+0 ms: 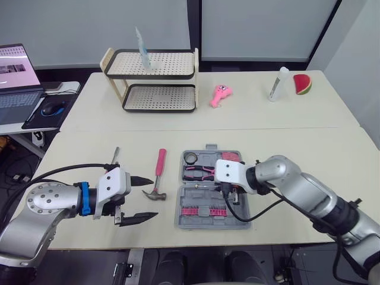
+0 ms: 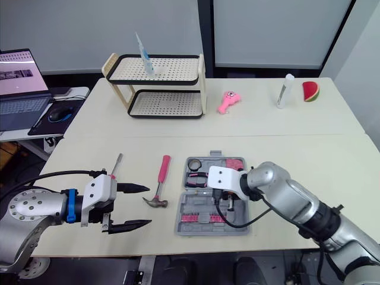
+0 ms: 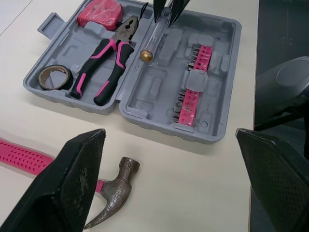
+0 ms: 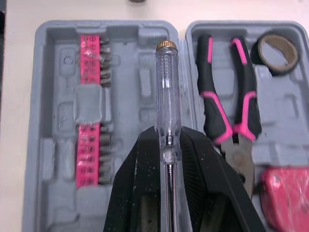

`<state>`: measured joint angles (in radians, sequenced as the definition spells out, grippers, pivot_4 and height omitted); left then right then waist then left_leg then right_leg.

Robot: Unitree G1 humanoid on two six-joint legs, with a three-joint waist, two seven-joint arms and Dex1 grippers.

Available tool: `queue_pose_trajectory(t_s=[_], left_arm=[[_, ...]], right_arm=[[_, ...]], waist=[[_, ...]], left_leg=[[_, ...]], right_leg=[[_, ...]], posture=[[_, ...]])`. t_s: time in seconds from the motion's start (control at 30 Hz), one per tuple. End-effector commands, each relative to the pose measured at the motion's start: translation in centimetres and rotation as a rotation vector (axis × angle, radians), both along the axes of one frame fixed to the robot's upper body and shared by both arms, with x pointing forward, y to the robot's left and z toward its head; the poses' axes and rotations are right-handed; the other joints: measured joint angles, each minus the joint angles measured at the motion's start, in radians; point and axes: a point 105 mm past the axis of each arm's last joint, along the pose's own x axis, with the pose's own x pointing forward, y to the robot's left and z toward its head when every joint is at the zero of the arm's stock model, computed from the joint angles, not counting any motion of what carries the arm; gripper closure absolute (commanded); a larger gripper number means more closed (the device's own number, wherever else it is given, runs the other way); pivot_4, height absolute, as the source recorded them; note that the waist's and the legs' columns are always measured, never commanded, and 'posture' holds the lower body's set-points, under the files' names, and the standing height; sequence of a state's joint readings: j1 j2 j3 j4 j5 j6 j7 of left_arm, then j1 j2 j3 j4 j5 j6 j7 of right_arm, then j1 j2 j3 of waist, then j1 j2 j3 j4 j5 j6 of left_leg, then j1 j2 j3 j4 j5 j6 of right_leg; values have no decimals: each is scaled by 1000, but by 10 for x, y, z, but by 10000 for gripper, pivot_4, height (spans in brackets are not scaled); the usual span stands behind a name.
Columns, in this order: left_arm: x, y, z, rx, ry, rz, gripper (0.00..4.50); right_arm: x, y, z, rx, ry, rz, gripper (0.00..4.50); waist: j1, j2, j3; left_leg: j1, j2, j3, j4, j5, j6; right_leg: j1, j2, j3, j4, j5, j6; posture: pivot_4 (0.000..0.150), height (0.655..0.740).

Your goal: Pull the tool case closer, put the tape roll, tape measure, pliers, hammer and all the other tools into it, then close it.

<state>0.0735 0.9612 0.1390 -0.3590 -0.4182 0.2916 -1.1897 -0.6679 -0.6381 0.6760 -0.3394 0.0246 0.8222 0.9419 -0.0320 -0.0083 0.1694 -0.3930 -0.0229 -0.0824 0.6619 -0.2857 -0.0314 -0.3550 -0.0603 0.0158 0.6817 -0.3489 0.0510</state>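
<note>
Grey moulded plastic is what the tool case [image 1: 189, 193] is made of; it is laid open and flat on the beige surface [image 1: 297, 142], close to the near edge. In the far half are lodged the tape roll [image 4: 260, 50], the black-and-pink pliers [image 3: 104, 63] and the pink tape measure [image 3: 101, 10]. In the near half two pink bit strips [image 4: 91, 53] are seated.

A clear-handled screwdriver [image 4: 166, 87] with a brass end cap is pinched between the jaws of the right gripper [image 1: 228, 191] and is held over the near half, just beside the hinge. Whether it touches the plastic cannot be told.

The pink-handled hammer [image 1: 159, 169] is left on the surface just to the left of the case, its head turned toward the near edge. The left gripper [image 1: 142, 199] is held low beside the hammer head, its jaws spread wide around nothing. A slim tool [image 1: 116, 155] of a kind that cannot be made out is seen on the surface, left of the hammer.

At the far side a two-tier perforated rack [image 1: 154, 83] is placed, with a pale tube [image 1: 141, 50] stood on its upper tier. A white bottle [image 1: 277, 84] and a watermelon slice [image 1: 303, 84] are set near the far right corner, well apart from the case. A laptop [image 1: 15, 83] and a mouse [image 1: 53, 108] are kept on a separate desk to the left.
</note>
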Motion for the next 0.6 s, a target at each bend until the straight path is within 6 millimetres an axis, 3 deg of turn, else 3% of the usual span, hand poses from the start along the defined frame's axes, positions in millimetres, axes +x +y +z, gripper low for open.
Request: queue_pose_trajectory(t_s=[0.03, 0.3, 0.6], left_arm=[[-3, -2, 6, 13, -33, -20, 0], [-4, -5, 8, 10, -39, -18, 0], [-2, -8, 10, 7, -41, -18, 0]], right_arm=[[2, 12, 2, 2, -35, 49, 41358], [4, 18, -17, -14, -30, 67, 41358], [7, 18, -25, -15, -27, 60, 41358]], waist=[[0, 0, 0], [0, 0, 0], [-1, 0, 0]], left_leg=[[0, 0, 0, 0, 0, 0], [-1, 0, 0, 0, 0, 0], [-1, 0, 0, 0, 0, 0]], right_leg=[[-1, 0, 0, 0, 0, 0], [-2, 0, 0, 1, 0, 0], [-2, 0, 0, 2, 0, 0]], posture=[[1500, 7356], [1500, 7356], [1500, 7356]])
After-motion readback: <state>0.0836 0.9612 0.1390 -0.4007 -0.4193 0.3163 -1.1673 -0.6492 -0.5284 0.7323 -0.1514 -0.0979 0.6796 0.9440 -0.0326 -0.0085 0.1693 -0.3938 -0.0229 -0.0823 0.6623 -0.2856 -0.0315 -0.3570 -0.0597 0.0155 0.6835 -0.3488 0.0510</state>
